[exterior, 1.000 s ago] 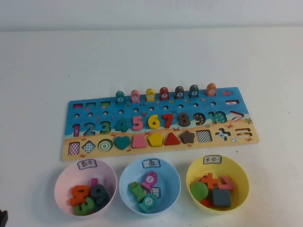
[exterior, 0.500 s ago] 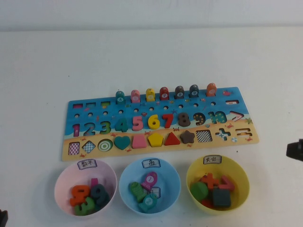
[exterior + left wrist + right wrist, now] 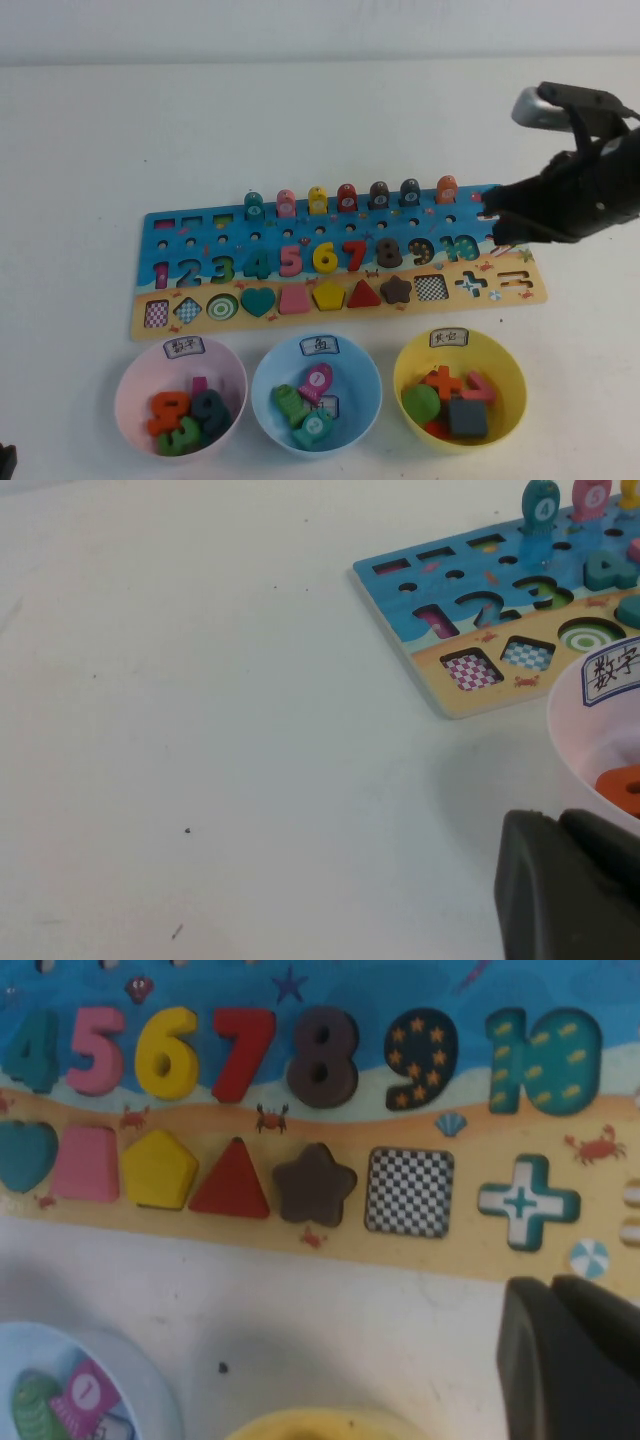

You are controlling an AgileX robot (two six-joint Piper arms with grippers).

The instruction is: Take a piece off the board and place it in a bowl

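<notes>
Orange fish piece (image 3: 446, 189) is standing upright at the far edge of the board (image 3: 180, 226), last one on the right end of a row of seven pegs (teal, pink, yellow, red, brown, dark teal, then orange). Nothing is touching it.

Right tool (image 3: 492, 222) is hovering over the right end of the board, just right of the "10" and a bit nearer the robot than the orange piece, close to it but apart. It's all dark, and I honestly cannot tell whether it's wide or narrow. The right wrist view looks down on the numbers 4 to 10 and the shape row, heart through the plus sign, with one dark finger (image 3: 560, 1360) in the corner.

Left tool (image 3: 565, 890) is parked low by the near-left corner of the surface (image 3: 320, 110), right beside the pink bowl (image 3: 135, 375); only a dark chunk shows, so cannot tell its state either.

Light blue bowl (image 3: 268, 372) sits in the middle of three in front of the board, between the pink one and the yellow bowl (image 3: 505, 365). It already has a pink fish and a couple of green ones in it.
</notes>
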